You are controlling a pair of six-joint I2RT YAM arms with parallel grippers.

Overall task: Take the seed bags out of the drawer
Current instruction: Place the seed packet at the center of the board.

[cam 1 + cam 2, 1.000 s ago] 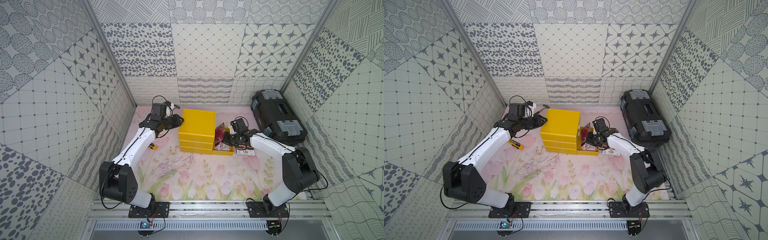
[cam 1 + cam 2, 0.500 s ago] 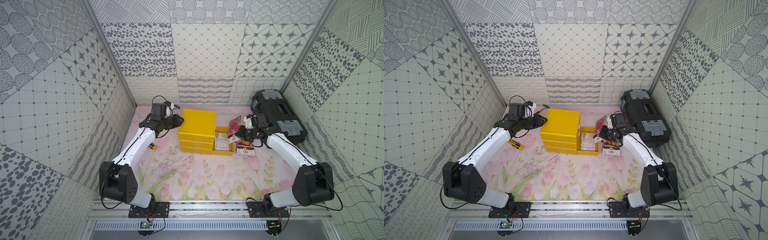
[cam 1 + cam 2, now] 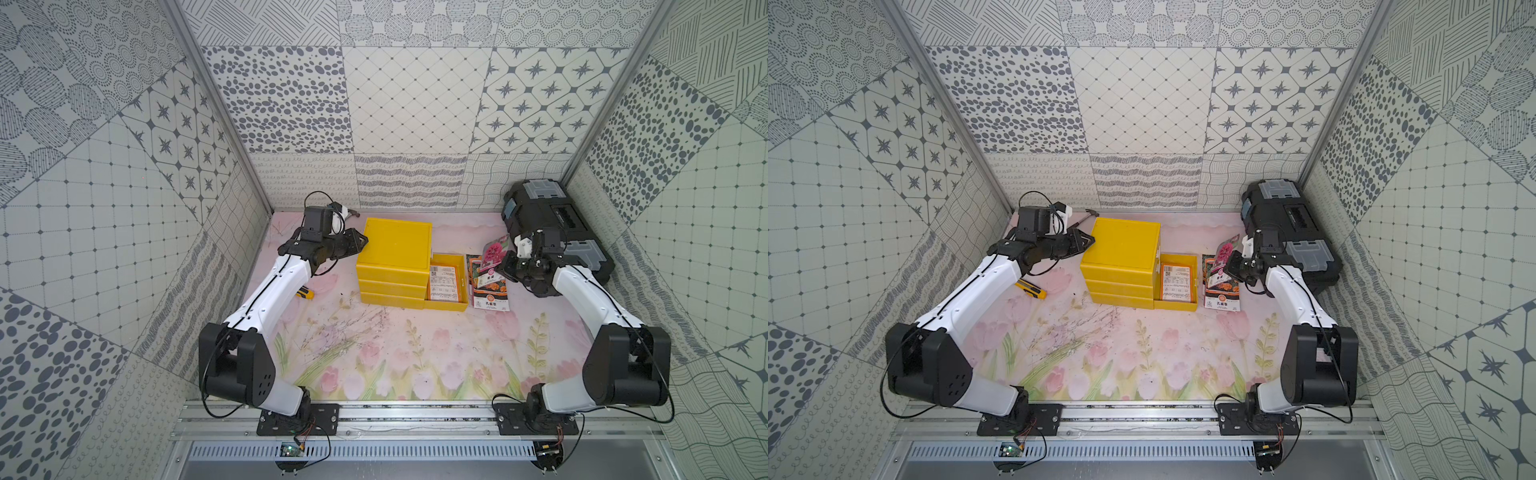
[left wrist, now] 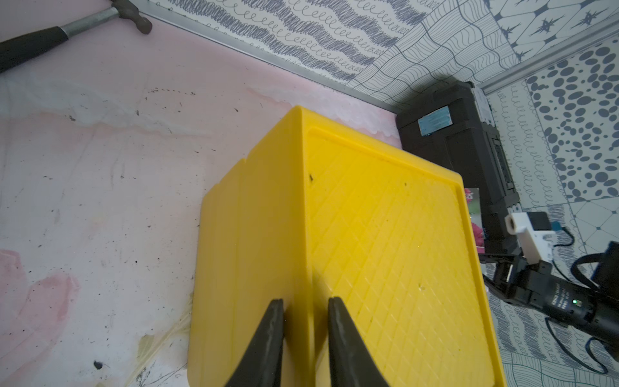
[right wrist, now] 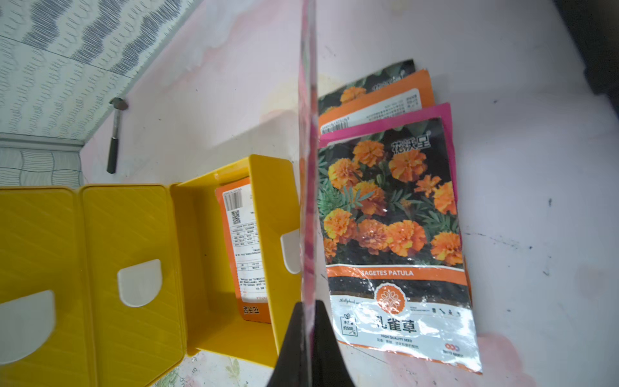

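The yellow drawer cabinet (image 3: 395,245) has its lowest drawer (image 3: 464,282) pulled out to the right. One seed bag (image 3: 444,283) lies inside it, white back up, and shows in the right wrist view (image 5: 243,248) too. Several seed bags (image 3: 490,291) lie stacked on the mat just right of the drawer, an orange-flower one (image 5: 392,217) on top. My right gripper (image 5: 310,303) is shut on a pink seed bag (image 3: 494,251), held upright above that stack. My left gripper (image 4: 305,301) clamps the cabinet's top left edge.
A black toolbox (image 3: 552,232) stands at the back right, close behind my right wrist. A hammer (image 4: 67,31) lies at the back wall behind my left arm. A yellow utility knife (image 3: 306,293) lies on the floral mat.
My right gripper has lifted the pink seed bag out of the drawer and carried it right, over the stack on the mat. The left arm has not moved.
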